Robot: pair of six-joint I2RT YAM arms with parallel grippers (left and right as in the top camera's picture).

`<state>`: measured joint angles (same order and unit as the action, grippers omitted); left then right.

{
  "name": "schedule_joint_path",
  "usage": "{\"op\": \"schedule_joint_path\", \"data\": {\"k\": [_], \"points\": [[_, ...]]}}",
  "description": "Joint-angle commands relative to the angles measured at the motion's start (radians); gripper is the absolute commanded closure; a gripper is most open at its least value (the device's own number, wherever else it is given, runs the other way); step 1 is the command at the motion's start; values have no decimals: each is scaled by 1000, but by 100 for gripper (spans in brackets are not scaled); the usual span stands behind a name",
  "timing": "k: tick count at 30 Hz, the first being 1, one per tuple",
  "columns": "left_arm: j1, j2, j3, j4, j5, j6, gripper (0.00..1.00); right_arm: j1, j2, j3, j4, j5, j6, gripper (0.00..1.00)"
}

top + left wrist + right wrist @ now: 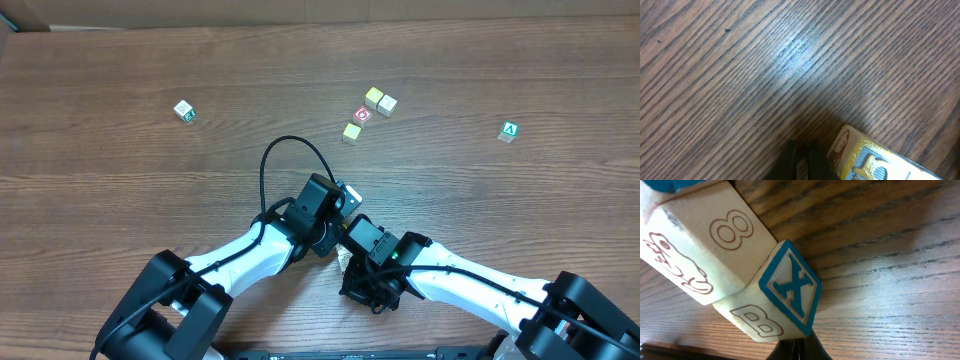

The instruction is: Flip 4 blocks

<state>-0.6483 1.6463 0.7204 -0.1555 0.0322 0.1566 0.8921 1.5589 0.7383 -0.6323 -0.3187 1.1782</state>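
**Claws shut, cubes crowding the lenses**

Of the left gripper only two dark fingertips show, pressed together and empty at the bottom edge of its own view. Just beside them a yellow-faced cube is cut off by the frame, its print too cropped to read. The right gripper is likewise a sliver of dark tips closed on nothing. Right in front of it a blue X cube touches a pale cube marked 8, and the 8 cube runs out of frame.

From overhead these three are mostly hidden under the arms, and neither claw's tips can be made out. Both arms lie folded low, wrists meeting near the front middle of the table.

Farther out, a cream cube touches a yellow-green cube, with a yellow-topped cube near them. A white-and-green cube lies well apart to the left. A red-faced cube sits among the cluster — a green A cube far right.
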Motion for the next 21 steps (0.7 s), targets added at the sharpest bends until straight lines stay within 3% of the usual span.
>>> {"op": "schedule_joint_path", "data": {"k": [1, 21], "points": [[-6, 22, -19, 0, -14, -15, 96, 8, 3, 1, 3, -9, 5, 96], [-7, 22, -19, 14, -17, -15, 96, 24, 3, 1, 16, -5, 8, 96]]}}
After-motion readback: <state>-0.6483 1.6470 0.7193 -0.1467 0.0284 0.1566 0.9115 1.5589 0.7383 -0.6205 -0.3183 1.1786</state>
